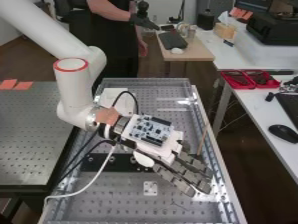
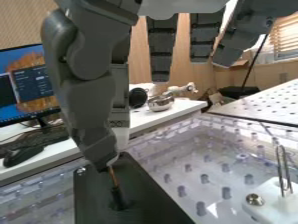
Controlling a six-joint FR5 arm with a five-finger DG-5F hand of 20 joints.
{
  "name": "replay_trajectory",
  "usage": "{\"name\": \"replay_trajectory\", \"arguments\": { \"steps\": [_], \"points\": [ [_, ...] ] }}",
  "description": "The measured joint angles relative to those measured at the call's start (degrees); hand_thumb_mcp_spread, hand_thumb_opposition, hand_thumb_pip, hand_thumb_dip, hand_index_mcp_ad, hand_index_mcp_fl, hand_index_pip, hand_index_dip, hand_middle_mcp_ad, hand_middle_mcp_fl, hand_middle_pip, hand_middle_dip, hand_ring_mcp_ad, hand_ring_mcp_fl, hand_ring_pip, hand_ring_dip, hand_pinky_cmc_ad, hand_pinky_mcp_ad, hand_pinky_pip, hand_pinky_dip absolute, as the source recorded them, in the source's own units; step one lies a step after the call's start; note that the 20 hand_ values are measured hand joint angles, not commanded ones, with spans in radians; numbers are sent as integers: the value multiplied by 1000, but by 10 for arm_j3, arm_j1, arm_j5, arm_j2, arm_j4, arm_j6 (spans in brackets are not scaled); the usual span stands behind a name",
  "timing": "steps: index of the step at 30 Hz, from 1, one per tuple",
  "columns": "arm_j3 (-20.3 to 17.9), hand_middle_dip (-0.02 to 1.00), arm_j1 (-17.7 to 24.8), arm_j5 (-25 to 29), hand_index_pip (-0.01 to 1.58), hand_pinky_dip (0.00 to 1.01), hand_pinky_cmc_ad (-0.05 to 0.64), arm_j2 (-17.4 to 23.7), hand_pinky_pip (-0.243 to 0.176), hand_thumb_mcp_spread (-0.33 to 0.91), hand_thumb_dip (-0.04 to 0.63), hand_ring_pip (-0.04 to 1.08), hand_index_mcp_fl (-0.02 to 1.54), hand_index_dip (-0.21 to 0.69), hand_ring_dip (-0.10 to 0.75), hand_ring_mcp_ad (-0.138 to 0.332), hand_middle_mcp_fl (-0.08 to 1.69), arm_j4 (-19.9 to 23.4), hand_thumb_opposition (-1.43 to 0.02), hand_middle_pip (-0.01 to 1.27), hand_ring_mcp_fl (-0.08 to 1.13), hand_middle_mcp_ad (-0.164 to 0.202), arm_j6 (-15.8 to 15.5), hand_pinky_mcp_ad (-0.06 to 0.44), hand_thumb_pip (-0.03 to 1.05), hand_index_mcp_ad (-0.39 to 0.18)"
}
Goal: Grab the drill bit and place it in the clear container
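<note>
Copper-coloured at its upper part and dark lower down, the drill bit (image 2: 114, 176) stands nearly upright, tilted slightly, its lower end at a dark plate (image 2: 143, 196). Through the wrist view I see it pinched at the top by the hand (image 1: 189, 172), between the thumb (image 2: 88, 107) and a finger behind it; the other fingers hang straight, well apart from the bit. Beside the plate I note a white block (image 2: 269, 206) with a bent wire (image 2: 280, 170) rising from it, apart from the bit.

In the high view the arm (image 1: 74, 87) comes in from the upper left, a circuit board (image 1: 151, 129) on the hand's back, fingers over the perforated bench surface (image 1: 116, 192). Two red trays (image 1: 237, 80) sit on a white table (image 1: 263, 107), well apart from the hand.
</note>
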Motion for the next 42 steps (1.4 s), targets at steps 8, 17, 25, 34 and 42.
{"name": "replay_trajectory", "arguments": {
  "steps": [8, 17, 25, 34, 42],
  "points": [
    [3, 162, 0, -6, 1038, 192, 298, -2, -77, 679, 244, 99, 703, 269, 5, 190, 197, -2, -899, 138, 16, 63, 4, 182, 374, -246],
    [2, 162, 1, -3, 960, 192, 298, -3, -77, 656, 239, 99, 656, 269, 5, 190, 199, -3, -897, 138, 16, 63, 6, 182, 367, -246],
    [-5, 164, 1, -2, 1052, 192, 298, -1, -77, 679, 236, 101, 761, 265, 9, 194, 215, 13, -897, 141, 14, 65, 6, 182, 377, -241],
    [-15, 175, 1, -1, 986, 192, 297, 4, -75, 681, 234, 101, 866, 239, 9, 190, 284, 40, -939, 143, 31, 63, 8, 178, 374, -239],
    [-15, 175, 1, -4, 902, 192, 297, 34, -75, 674, 234, 110, 935, 236, 16, 194, 304, 32, -956, 143, 52, 63, -4, 182, 374, -220]
  ]
}}
